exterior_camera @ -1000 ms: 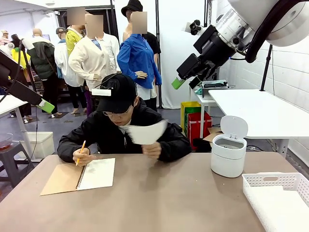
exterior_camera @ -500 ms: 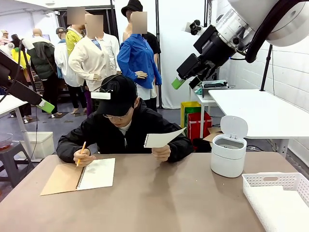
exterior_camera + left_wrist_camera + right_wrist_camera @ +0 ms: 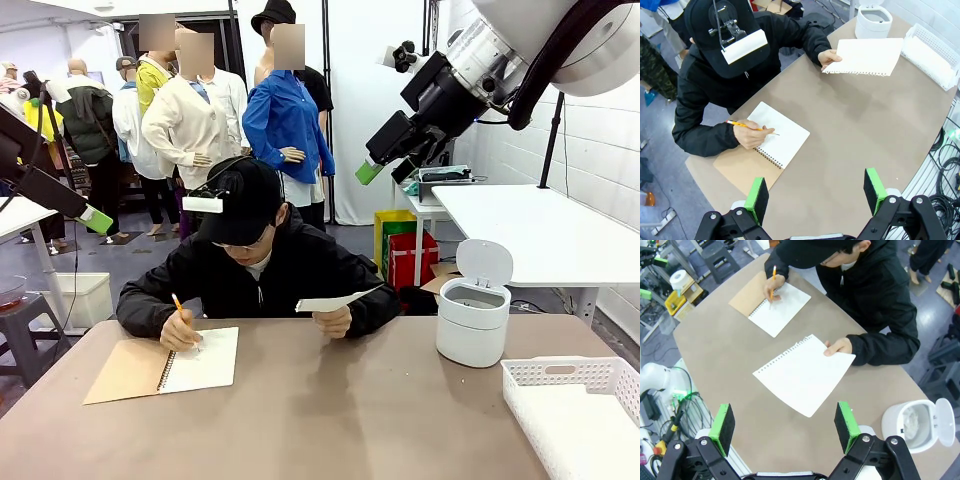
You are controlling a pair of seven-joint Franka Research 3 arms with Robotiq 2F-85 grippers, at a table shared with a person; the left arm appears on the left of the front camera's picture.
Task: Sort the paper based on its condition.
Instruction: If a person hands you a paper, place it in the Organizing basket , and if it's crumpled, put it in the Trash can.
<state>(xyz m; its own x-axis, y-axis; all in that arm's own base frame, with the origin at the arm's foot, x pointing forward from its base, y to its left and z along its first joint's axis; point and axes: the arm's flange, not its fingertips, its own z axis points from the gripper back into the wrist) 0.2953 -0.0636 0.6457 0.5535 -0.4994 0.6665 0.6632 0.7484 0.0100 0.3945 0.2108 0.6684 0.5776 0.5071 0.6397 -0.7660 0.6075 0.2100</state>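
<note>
At the far left of the front view the left pincer (image 3: 97, 220) hangs high above the table's (image 3: 330, 410) left edge, and in its own wrist view its green pads (image 3: 757, 199) stand wide apart with nothing between them. Below and to its right, a spiral-bound notebook (image 3: 165, 364) lies open on the table, tan cover folded out to the left, and the person's hand with the pencil (image 3: 180, 331) rests on its white page. Further right, near the middle of the far edge, the person's other hand (image 3: 333, 320) holds the smooth white sheet of paper (image 3: 335, 301) by one corner, lifted off the table and nearly level; the right wrist view shows its torn, perforated edge (image 3: 804, 374) pointing away from that hand. Up and to the right, the right pincer (image 3: 372, 170) is raised well above the table, its fingers (image 3: 846, 426) spread fully and empty. Beneath it stands a small white bin (image 3: 472, 320) with its lid tipped up, and the right wrist view shows crumpled white paper (image 3: 911, 421) inside. At the near right corner sits a white slotted basket (image 3: 560, 374).
</note>
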